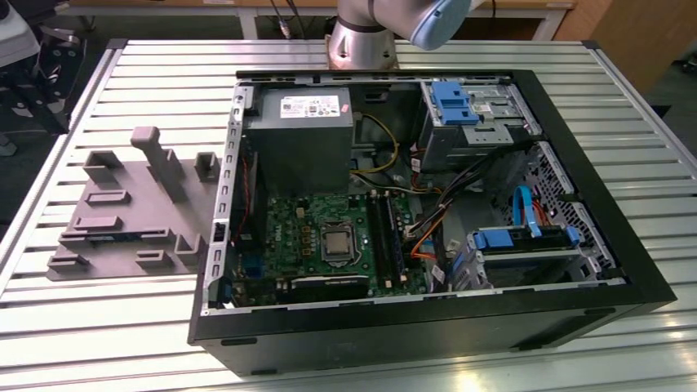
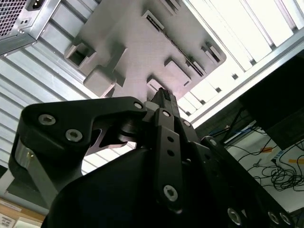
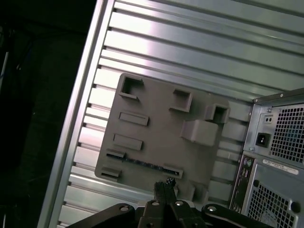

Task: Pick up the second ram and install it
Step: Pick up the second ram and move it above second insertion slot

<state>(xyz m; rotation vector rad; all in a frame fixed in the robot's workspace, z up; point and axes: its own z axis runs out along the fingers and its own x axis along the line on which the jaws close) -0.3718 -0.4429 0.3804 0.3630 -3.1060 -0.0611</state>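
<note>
Desk (image 1: pixel 142 73): ribbed metal, is carrying two things.
Grey fixture plate (image 1: pixel 120 212): is lying at the exterior view's left.
Open computer case (image 1: pixel 436 331): is sitting just beside it.

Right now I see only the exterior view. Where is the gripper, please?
Observer: In the first wrist view the gripper hangs over the grey fixture, beside the computer case.
Operator: Does it hold anything?
Observer: No, it is shut and empty. The second ram lies in the fixture.
Operator: Is the gripper lined up with it?
Observer: Nearly. In that view its tip appears close by one end of the ram. How high it is above the ram I cannot tell.
</note>
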